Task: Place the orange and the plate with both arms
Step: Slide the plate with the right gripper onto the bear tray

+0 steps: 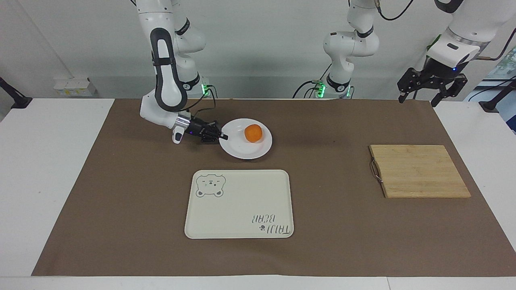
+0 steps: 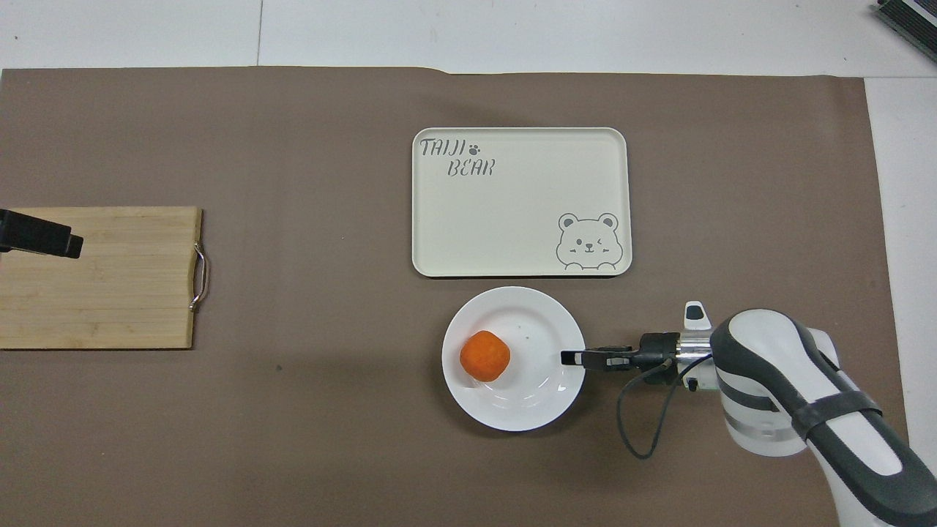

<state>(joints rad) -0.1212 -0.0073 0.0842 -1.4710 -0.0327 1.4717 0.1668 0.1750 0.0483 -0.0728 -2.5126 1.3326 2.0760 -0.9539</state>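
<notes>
Overhead view shows the right gripper (image 2: 569, 357) clamped on the plate (image 2: 538, 410) rim, left gripper (image 1: 433, 89) apart and waiting; tilting could roll the orange (image 2: 484, 355) off.

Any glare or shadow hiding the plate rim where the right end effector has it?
Overhead view: faint highlights streak the plate, rim readable at the right end effector. Facing view: soft shadow only under the plate; orange evenly lit, no blur.

Facing cam: high, across the table (image 1: 64, 161), looks toward the robots. Overhead cam: above robots' end, steeply down. Both wide; share most of the brown mat (image 2: 293, 410).
</notes>
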